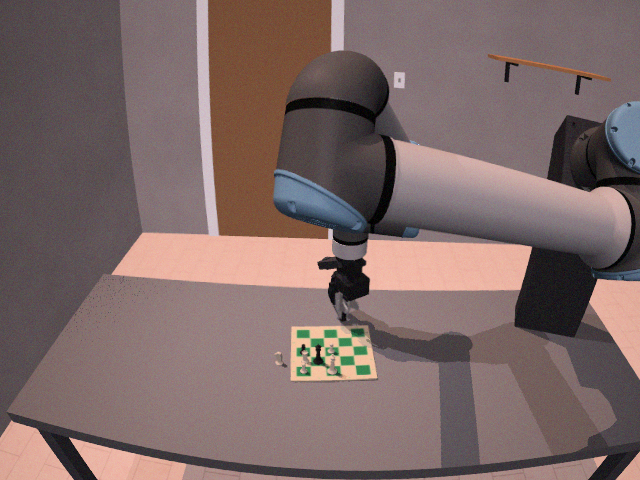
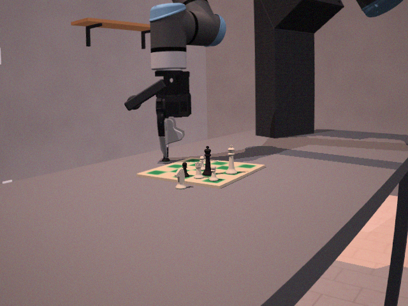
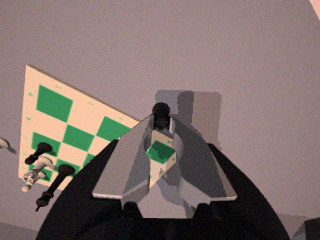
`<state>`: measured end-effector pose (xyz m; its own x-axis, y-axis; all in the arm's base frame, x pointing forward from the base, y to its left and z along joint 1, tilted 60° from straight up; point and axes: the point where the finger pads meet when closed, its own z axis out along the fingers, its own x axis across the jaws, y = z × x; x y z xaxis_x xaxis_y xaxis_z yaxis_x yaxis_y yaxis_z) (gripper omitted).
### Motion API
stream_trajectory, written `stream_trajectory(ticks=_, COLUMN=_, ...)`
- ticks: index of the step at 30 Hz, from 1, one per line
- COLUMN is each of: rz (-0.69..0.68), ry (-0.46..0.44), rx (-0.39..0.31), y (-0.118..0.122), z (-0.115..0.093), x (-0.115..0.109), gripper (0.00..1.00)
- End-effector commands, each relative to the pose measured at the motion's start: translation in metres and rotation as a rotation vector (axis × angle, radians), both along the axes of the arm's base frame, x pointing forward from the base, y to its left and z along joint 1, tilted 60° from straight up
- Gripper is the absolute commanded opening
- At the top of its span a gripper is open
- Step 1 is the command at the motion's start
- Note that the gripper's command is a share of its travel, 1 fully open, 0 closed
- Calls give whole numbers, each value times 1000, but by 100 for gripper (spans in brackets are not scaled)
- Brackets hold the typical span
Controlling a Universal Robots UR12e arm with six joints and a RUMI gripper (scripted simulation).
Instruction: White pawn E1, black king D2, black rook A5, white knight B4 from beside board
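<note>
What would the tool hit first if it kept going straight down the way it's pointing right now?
The table top just beside the board. The tool points straight down, shut on a small black piece whose base looks already at the surface, though the exact gap is unclear.

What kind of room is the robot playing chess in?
It looks like a plain indoor room, maybe a workshop or lab. There is a brown door in a grey wall, a small wooden shelf on brackets, and a big grey table holding a little chessboard under the arm.
</note>
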<state>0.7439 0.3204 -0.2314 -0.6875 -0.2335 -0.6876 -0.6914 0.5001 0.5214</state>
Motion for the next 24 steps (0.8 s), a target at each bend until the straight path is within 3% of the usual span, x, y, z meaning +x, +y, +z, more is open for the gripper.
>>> stream_trajectory(ticks=1, rz=0, ry=0, rx=0, y=-20, z=12, x=-5, gripper=0)
stream_trajectory(ticks=11, rz=0, ry=0, rx=0, y=-74, z=45, x=-19, gripper=0)
stream_trajectory(ticks=24, rz=0, ry=0, rx=0, y=-79, z=48, x=-20, gripper=0)
